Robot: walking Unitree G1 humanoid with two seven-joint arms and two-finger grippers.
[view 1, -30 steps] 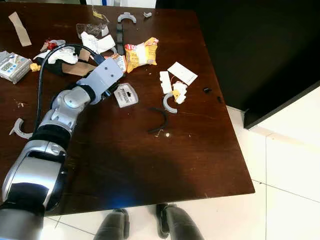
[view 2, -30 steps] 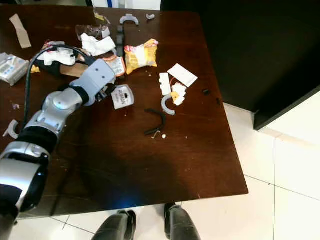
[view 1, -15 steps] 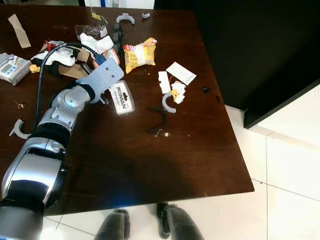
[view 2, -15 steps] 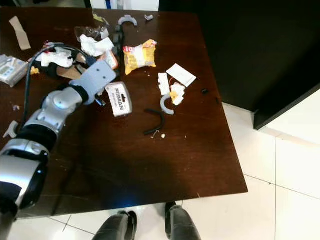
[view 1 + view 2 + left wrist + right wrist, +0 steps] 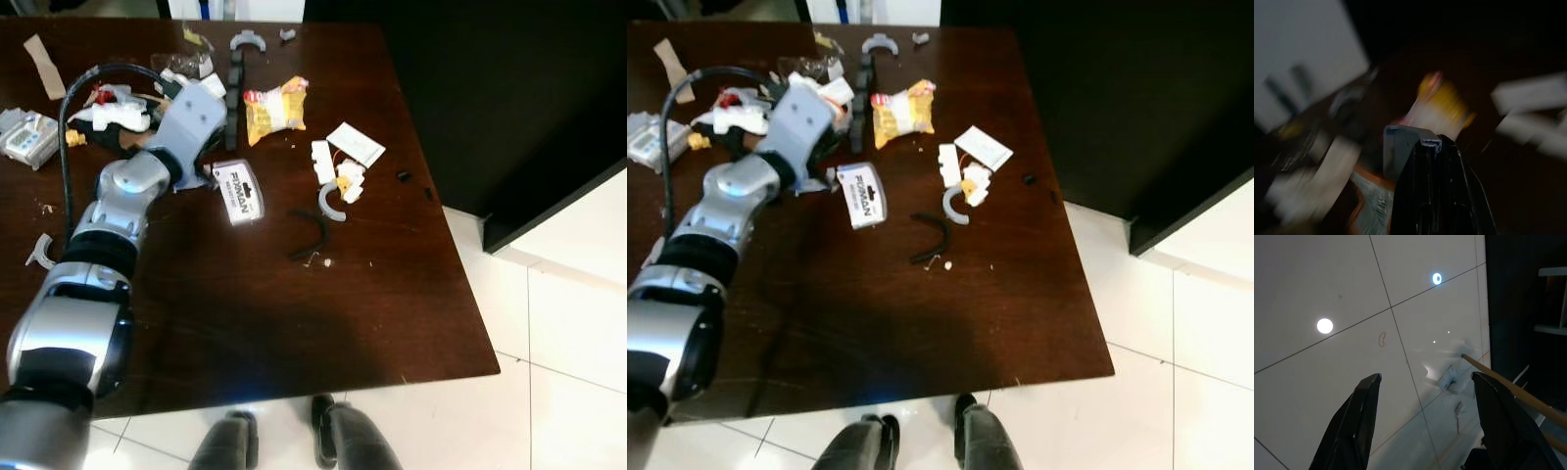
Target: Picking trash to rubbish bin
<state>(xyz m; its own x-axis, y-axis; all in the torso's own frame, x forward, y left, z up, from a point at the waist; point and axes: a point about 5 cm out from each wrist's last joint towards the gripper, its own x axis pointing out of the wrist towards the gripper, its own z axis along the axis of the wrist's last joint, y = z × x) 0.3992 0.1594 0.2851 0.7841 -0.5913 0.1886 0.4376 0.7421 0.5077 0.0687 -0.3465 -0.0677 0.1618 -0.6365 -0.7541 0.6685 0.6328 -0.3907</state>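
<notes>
Dark wooden table (image 5: 294, 323) over pale tiled floor (image 5: 568, 372), black furniture at 2 o'clock. Litter strewn across table's far half: yellow snack packet (image 5: 275, 106) at 12 o'clock, white card (image 5: 357, 143) and white scraps (image 5: 338, 174) toward 1 o'clock, black curved strip (image 5: 312, 235) near centre, crumpled wrappers (image 5: 147, 98) at 11 o'clock. Left gripper (image 5: 1436, 147) extended over wrapper pile, fingers pressed together in blurred wrist view, grey object at tips, grasp cannot be confirmed. White label packet (image 5: 238, 190) lying flat just beside left forearm, at its 3 o'clock. Right gripper (image 5: 1425, 406) hanging over floor, fingers spread wide, holding nothing.
</notes>
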